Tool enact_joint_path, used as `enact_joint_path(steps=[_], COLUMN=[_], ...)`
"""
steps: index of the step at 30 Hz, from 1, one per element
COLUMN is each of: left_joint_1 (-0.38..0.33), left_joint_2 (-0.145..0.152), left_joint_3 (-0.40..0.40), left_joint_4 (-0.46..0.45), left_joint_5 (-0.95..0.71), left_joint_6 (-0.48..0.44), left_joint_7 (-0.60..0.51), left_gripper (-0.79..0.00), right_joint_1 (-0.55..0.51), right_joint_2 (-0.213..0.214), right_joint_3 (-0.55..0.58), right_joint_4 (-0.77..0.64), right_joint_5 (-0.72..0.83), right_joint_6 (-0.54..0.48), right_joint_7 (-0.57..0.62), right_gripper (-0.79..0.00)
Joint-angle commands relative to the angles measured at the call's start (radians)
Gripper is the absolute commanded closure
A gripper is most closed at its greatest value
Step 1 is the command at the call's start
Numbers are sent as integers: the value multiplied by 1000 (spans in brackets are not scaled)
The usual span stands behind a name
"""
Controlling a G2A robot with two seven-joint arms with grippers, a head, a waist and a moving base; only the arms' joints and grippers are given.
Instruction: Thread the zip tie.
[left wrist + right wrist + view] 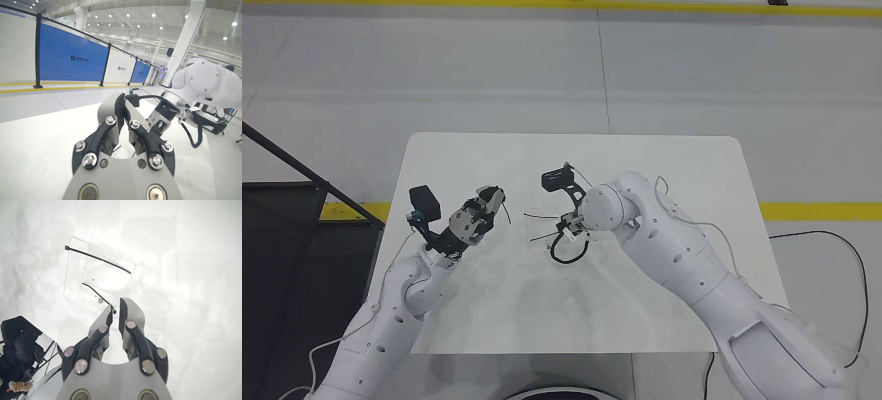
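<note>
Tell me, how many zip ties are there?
2 clearly: one zip tie lies across the clear plate; a second zip tie ends at the right pincer. A thin strand at the left pincer might be a third.

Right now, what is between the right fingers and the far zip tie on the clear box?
Another zip tie, its head right by the fingers, as the right wrist view shows.

The left gripper (494,198) hangs over the left half of the white table (662,300), with a thin black zip tie (508,213) poking from its tip. Just beside it, another tie (538,213) lies near the right arm (642,225).
</note>
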Motion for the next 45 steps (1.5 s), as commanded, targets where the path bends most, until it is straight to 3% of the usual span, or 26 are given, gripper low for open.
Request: enact_joint_path(steps=[1,12,16,28,34,36,41,45], left_joint_1=[0,0,0,0,0,12,47,58], left_joint_2=[0,0,0,0,0,-2,-9,-12], left_joint_3=[0,0,0,0,0,1,20,39], left_joint_4=[0,0,0,0,0,-25,-59,-52], left_joint_5=[0,0,0,0,0,30,167,272], left_joint_6=[0,0,0,0,0,51,160,174], left_joint_7=[0,0,0,0,0,-2,100,202], left_gripper=[0,0,0,0,0,0,0,0], right_joint_1=[0,-18,-49,-304,-411,-424,-424,-424], right_joint_2=[-1,6,24,123,150,153,153,153], right_joint_3=[2,46,96,329,403,409,409,409], right_joint_4=[0,-46,-110,-554,-741,-759,-759,-759], right_joint_5=[-2,-25,-31,-103,-96,-85,-85,-85], right_joint_6=[0,13,10,-19,-14,-17,-17,-17], right_joint_7=[-1,0,-10,78,144,157,157,157], right_gripper=[-55,-40,0,0,0,0,0,0])
